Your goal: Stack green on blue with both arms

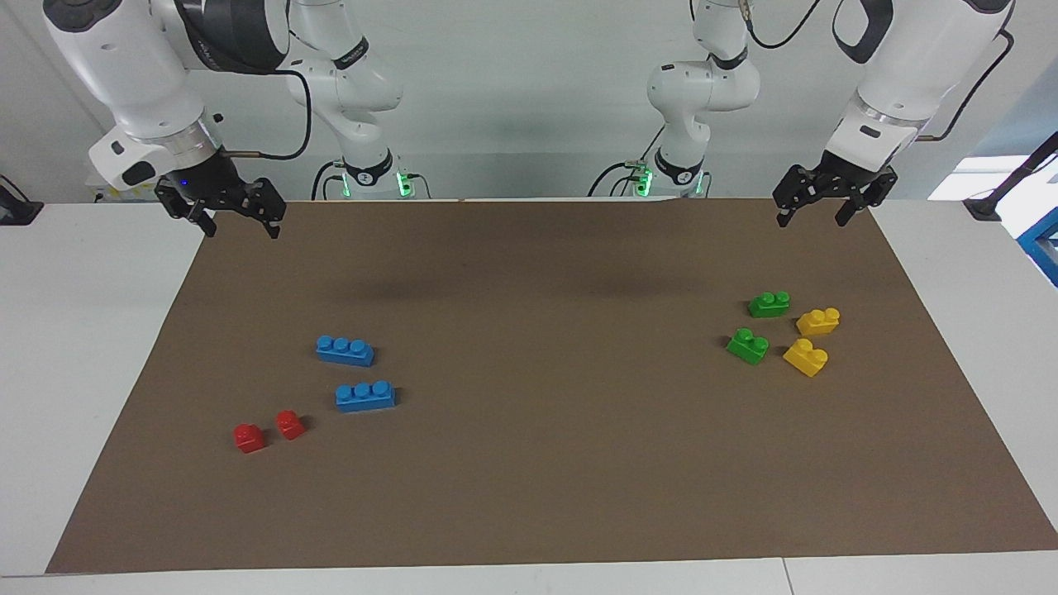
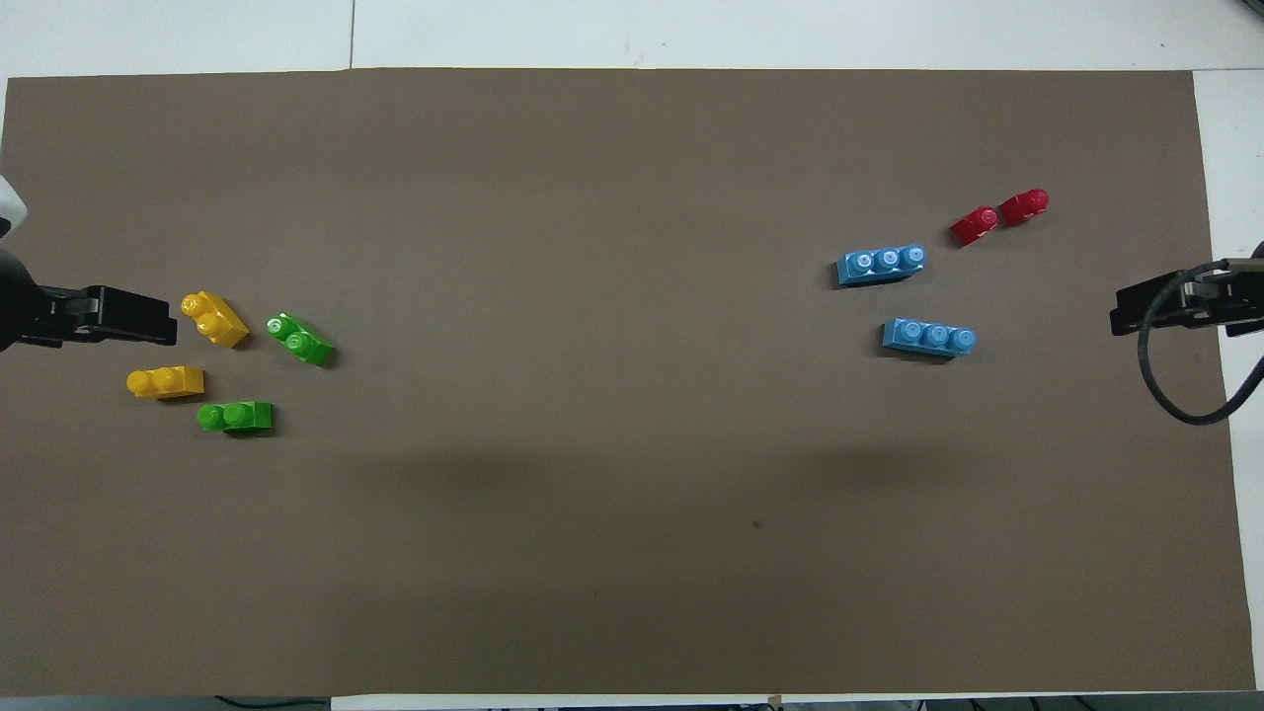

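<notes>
Two green bricks lie on the brown mat toward the left arm's end, also seen in the overhead view. Two blue three-stud bricks lie toward the right arm's end, one a little farther from the robots than the other. My left gripper hangs open and empty over the mat's left end, about midway along it. My right gripper hangs open and empty over the mat's right end, about midway along it. Neither touches a brick.
Two yellow two-stud bricks lie right beside the green ones. Two small red bricks sit a little farther from the robots than the blue ones. The brown mat covers most of the white table.
</notes>
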